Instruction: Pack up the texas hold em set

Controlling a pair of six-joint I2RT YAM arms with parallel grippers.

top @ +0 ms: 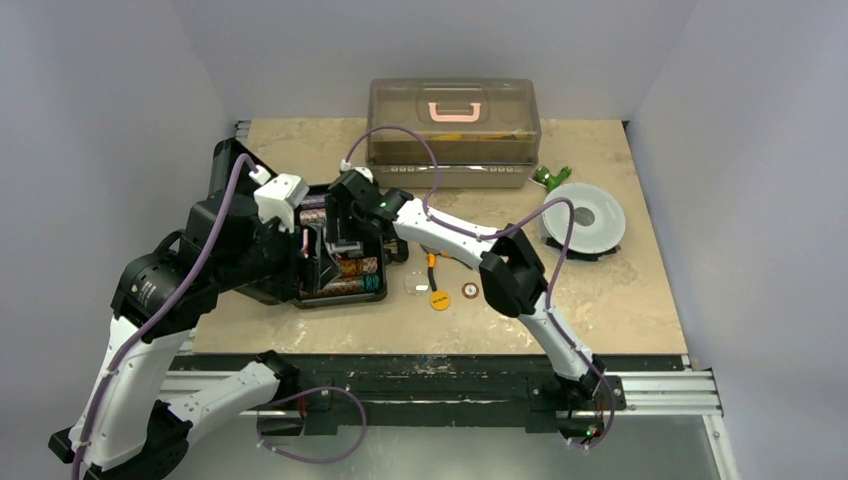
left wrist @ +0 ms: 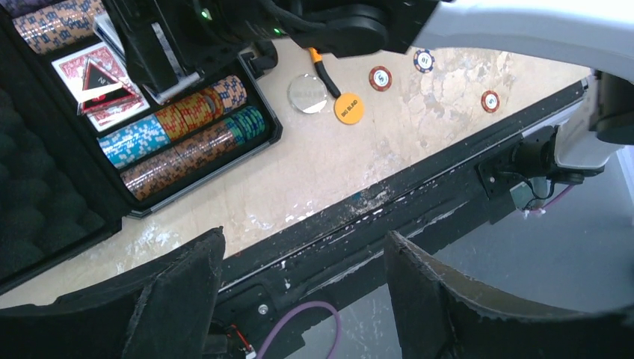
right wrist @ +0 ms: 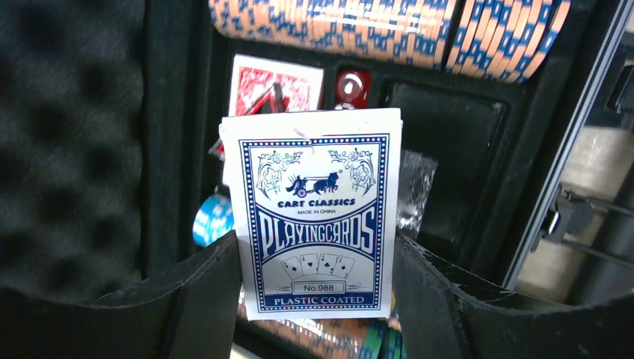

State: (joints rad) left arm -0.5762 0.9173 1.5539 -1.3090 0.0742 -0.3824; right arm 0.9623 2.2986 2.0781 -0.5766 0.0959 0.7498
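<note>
Your right pincer (right wrist: pixel 318 262) is clamped on the blue-and-white playing-card box (right wrist: pixel 314 217), long axis upright, over the open black plastic case (left wrist: pixel 45 194). The empty card slot (right wrist: pixel 441 149) lies just beside it, and your left pincer (left wrist: pixel 303 243) gapes empty high above the case

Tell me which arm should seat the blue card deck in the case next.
Right. The right fingers grip the blue deck directly over the open case, by its empty slot. The left fingers are open, empty, high over the case.
</note>
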